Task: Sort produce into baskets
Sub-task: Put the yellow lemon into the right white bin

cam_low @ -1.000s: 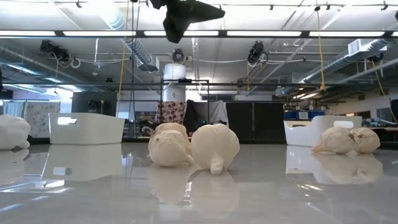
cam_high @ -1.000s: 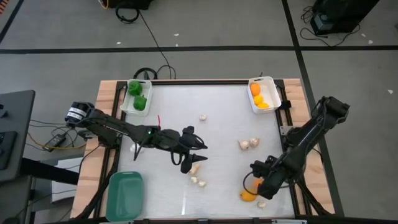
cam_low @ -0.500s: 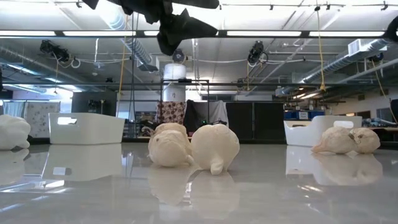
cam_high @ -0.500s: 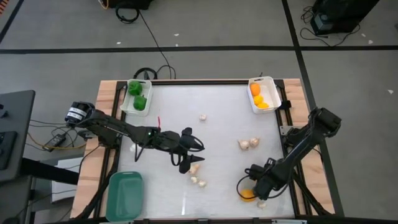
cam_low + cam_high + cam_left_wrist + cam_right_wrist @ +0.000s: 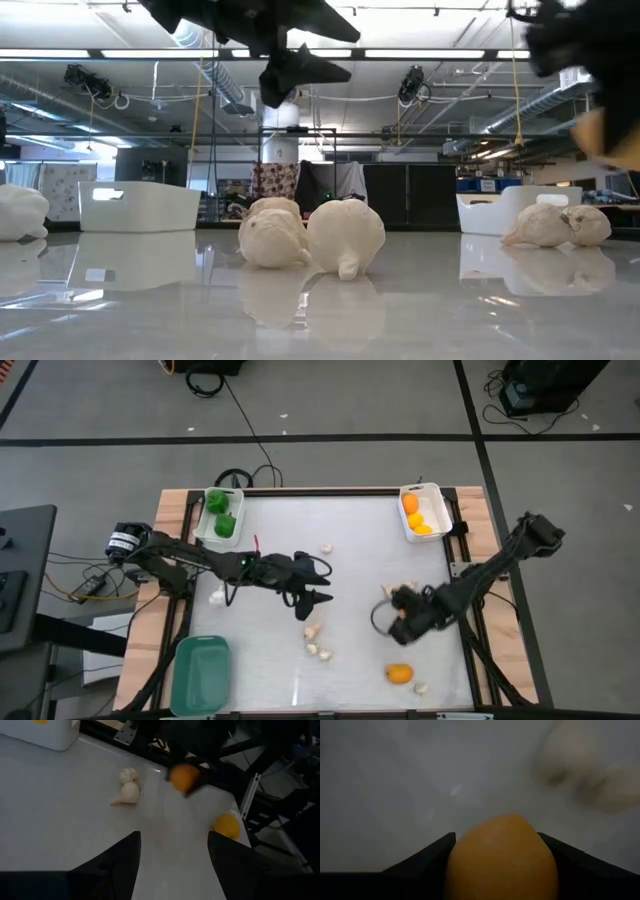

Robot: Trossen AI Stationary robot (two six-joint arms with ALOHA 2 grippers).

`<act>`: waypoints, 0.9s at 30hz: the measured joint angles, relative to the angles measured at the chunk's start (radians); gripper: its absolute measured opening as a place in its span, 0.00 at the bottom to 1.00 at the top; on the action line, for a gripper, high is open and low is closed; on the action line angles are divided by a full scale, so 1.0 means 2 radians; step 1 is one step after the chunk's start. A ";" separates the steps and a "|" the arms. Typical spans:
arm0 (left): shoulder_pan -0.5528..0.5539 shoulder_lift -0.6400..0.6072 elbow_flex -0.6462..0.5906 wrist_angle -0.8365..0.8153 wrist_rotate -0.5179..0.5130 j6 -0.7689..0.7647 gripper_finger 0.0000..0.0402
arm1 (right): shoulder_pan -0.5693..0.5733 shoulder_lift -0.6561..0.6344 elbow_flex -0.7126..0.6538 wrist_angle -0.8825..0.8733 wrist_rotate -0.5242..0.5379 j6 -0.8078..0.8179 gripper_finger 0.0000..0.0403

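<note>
Orange fruit (image 5: 501, 855) sits clamped in my right gripper (image 5: 400, 615), raised above the table (image 5: 365, 550). My left gripper (image 5: 318, 600) hovers spread wide over the garlic pieces (image 5: 314, 630).

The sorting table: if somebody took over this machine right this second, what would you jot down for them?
Right tool: shut on an orange fruit, lifted above the table's right side.
Left tool: open, holding nothing, hovering mid-table above a cluster of whitish pieces.
Done: green peppers lie in the far-left white bin; orange and yellow fruits lie in the far-right white bin.
Left: the held fruit probably goes to the far-right bin; one more orange fruit lies near the front right; whitish pieces are scattered over the table; the teal bin at front left holds nothing.
</note>
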 joint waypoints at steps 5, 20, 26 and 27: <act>0.015 0.000 0.000 0.000 0.011 0.001 0.59 | -0.106 -0.056 0.000 -0.033 0.079 -0.038 0.65; 0.040 0.000 0.000 0.000 0.024 0.027 0.59 | -0.505 -0.078 0.000 -0.022 0.208 -0.243 0.67; 0.044 0.000 0.000 -0.002 0.024 0.028 0.59 | -0.616 -0.040 0.000 0.026 0.196 -0.272 0.67; 0.045 0.000 0.000 -0.003 0.024 0.028 0.59 | -0.629 -0.032 0.000 0.032 0.188 -0.279 0.68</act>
